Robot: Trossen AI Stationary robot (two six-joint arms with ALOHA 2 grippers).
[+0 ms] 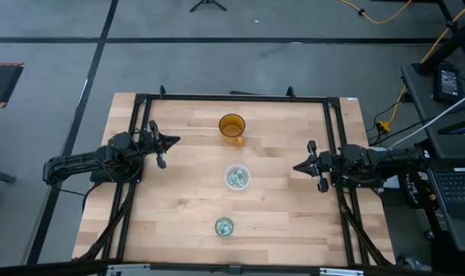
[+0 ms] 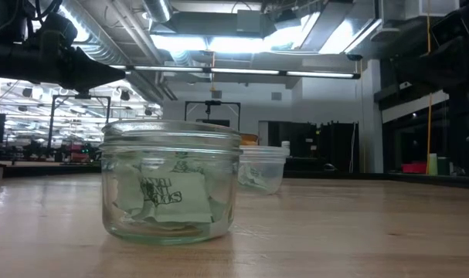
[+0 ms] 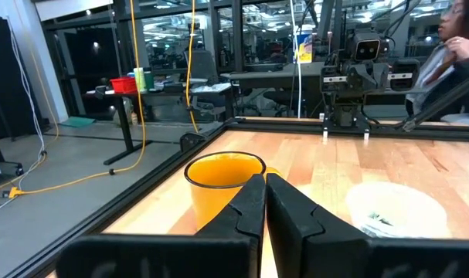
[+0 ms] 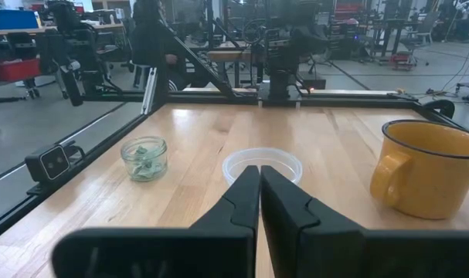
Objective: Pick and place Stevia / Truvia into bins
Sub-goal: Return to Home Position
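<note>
Round glass jar (image 2: 171,139) holds paper sachets (image 2: 166,194); left jaws, right jaws pinched together, empty.

The jar (image 2: 171,181) is blurring its sachets (image 2: 163,194) (count unclear). Jar and tub (image 2: 262,168) are hiding most of the mug (image 2: 249,140); a picture edge is cutting off a person (image 3: 450,66).

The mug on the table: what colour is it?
The mug is yellow-orange with a dark rim, shown best in the right wrist view.
</note>
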